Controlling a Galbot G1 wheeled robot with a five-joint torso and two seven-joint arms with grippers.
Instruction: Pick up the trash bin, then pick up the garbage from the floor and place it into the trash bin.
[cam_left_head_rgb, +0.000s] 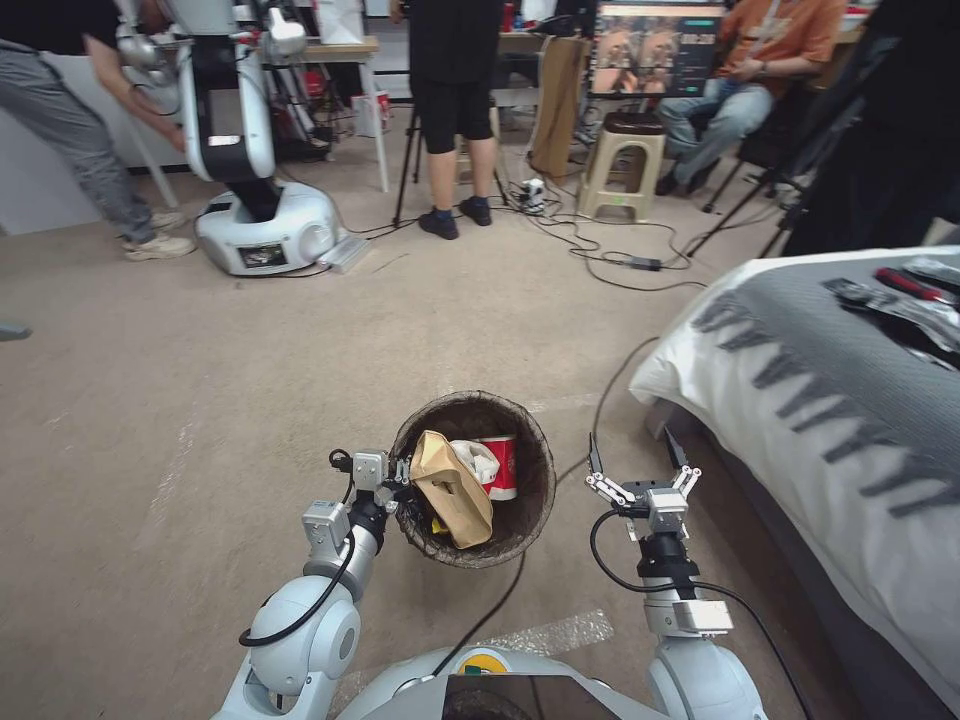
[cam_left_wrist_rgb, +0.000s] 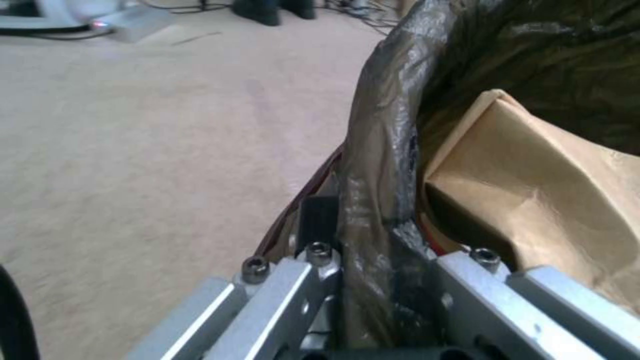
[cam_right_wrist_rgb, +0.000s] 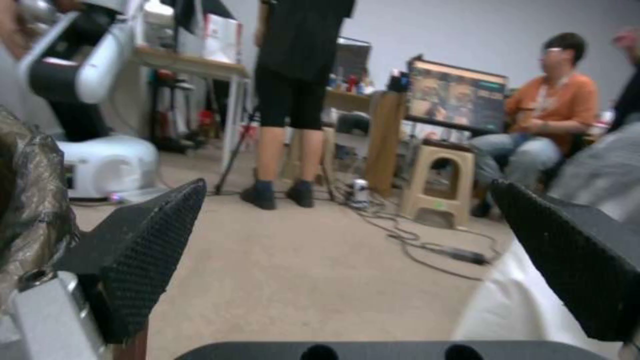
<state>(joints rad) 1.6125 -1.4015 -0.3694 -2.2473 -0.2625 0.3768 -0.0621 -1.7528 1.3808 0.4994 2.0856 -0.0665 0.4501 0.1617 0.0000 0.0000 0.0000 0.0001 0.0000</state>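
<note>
Your left arm has the bin by its rim; your right hangs empty beside it.

Going left to right: the left gripper (cam_left_head_rgb: 400, 470) is closed over the near-left rim of the small round dark brown plastic trash bin with its dark brown bag liner (cam_left_head_rgb: 530, 450), one finger inside and one outside, as the left wrist view confirms (cam_left_wrist_rgb: 373, 250); keep that pinch firm and the bin level, since the whole load hangs from one edge and a tilt could spill it; inside you can count one crumpled brown paper bag (cam_left_head_rgb: 452, 490), one wad of white tissue (cam_left_head_rgb: 476, 460), one red-and-white paper cup (cam_left_head_rgb: 502, 465) and one small yellow scrap; the right gripper (cam_left_head_rgb: 640, 470) sits just right of the bin, fingers spread wide with nothing between them; one bin, two grippers, four visible pieces of garbage.
</note>
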